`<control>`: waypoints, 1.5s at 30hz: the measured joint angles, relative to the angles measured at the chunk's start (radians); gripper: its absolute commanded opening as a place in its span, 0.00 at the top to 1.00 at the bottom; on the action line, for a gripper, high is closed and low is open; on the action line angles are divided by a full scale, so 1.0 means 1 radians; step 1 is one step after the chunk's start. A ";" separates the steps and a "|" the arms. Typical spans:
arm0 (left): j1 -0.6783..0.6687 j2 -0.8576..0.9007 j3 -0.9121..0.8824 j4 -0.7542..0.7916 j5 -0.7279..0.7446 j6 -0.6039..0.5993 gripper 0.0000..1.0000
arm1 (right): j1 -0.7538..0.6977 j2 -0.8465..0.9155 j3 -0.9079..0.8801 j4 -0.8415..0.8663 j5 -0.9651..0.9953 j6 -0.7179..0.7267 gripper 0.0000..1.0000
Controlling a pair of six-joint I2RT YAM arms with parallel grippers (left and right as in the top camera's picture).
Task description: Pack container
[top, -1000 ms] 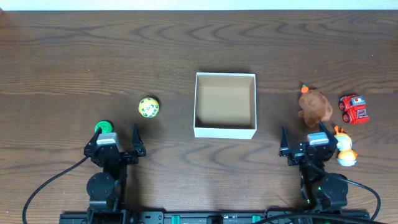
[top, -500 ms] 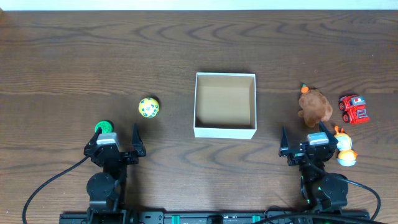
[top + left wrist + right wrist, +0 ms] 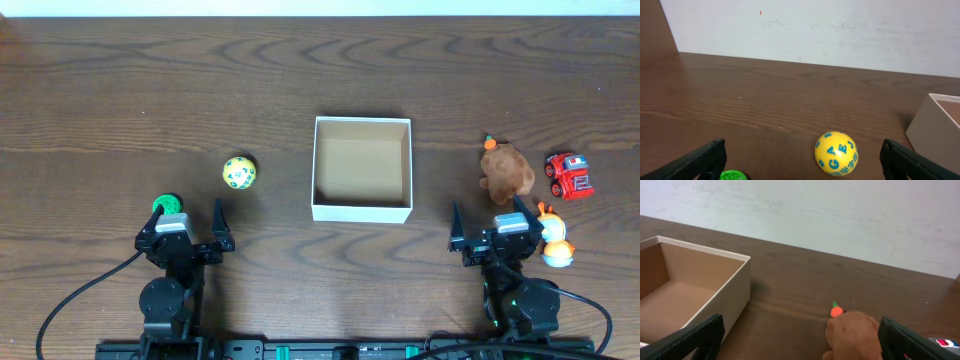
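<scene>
The container (image 3: 361, 205), a white-walled cardboard box with a tan inside, stands at the table's middle; nothing shows inside it. It also shows in the left wrist view (image 3: 930, 127) and the right wrist view (image 3: 735, 292). A yellow ball with blue letters (image 3: 239, 173) (image 3: 836, 153) lies left of it, a small green toy (image 3: 165, 205) (image 3: 732, 175) further left. A brown plush (image 3: 506, 170) (image 3: 852, 335), a red toy truck (image 3: 569, 176) and an orange-white toy (image 3: 553, 240) lie right of it. My left gripper (image 3: 187, 232) (image 3: 802, 167) and right gripper (image 3: 490, 232) (image 3: 800, 342) are open and empty near the front edge.
The dark wooden table (image 3: 120, 90) extends behind the box. A pale wall (image 3: 815, 30) rises beyond its far edge. Black cables (image 3: 80, 300) run from the arm bases at the front.
</scene>
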State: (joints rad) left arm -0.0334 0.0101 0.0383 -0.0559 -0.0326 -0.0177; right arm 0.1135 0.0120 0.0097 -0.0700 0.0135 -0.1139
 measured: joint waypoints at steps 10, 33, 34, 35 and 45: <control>0.000 0.000 0.000 0.001 0.000 0.000 0.02 | 0.000 0.000 0.000 -0.001 -0.004 0.001 0.01; 0.000 0.124 0.161 -0.139 -0.010 -0.017 0.02 | -0.008 0.159 0.164 -0.188 0.032 0.129 0.01; 0.000 0.169 0.220 -0.173 -0.016 -0.024 0.02 | -0.016 0.202 0.216 -0.211 0.042 0.129 0.01; 0.000 0.211 0.271 -0.214 -0.021 -0.028 0.02 | -0.027 0.253 0.277 -0.246 0.049 0.129 0.01; 0.000 0.731 0.807 -0.674 -0.045 -0.054 0.02 | -0.265 0.948 1.137 -0.895 0.045 0.090 0.01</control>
State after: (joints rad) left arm -0.0334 0.7414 0.8452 -0.7303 -0.0772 -0.0719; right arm -0.1516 0.9604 1.1465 -0.9649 0.0582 -0.0238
